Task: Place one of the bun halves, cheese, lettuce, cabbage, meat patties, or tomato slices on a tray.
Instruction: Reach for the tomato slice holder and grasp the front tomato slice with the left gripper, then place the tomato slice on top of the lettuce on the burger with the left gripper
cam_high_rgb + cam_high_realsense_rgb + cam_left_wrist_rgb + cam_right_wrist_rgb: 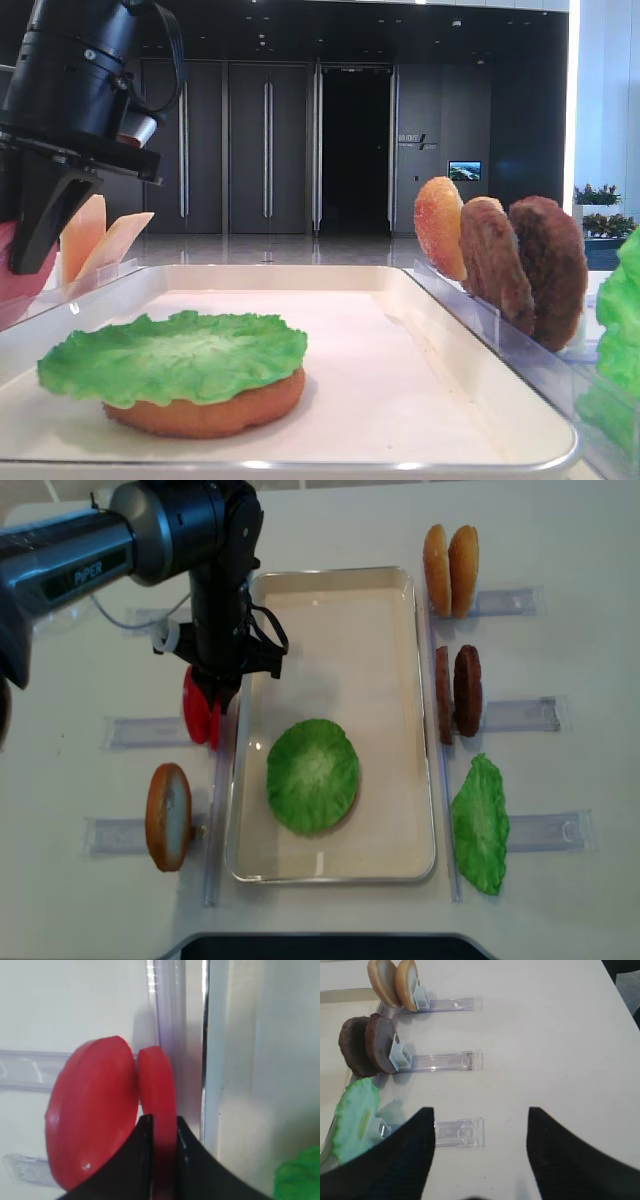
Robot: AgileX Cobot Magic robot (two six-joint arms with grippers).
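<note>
Red tomato slices [90, 1120] stand in their rack left of the tray [400, 600], and the left pincer [162, 1132] is clamped on the one nearer the tray. Right pincer [480, 1125] hangs open over the bench [560, 1035].

red tomato slices [95, 1120], green lettuce [313, 775]

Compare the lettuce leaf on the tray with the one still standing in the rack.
The lettuce on the tray lies flat on a bun half; the racked lettuce stands on edge beside the tray. The tray leaf looks round; the racked one looks longer and narrower. Both are bright green and ruffled.
</note>
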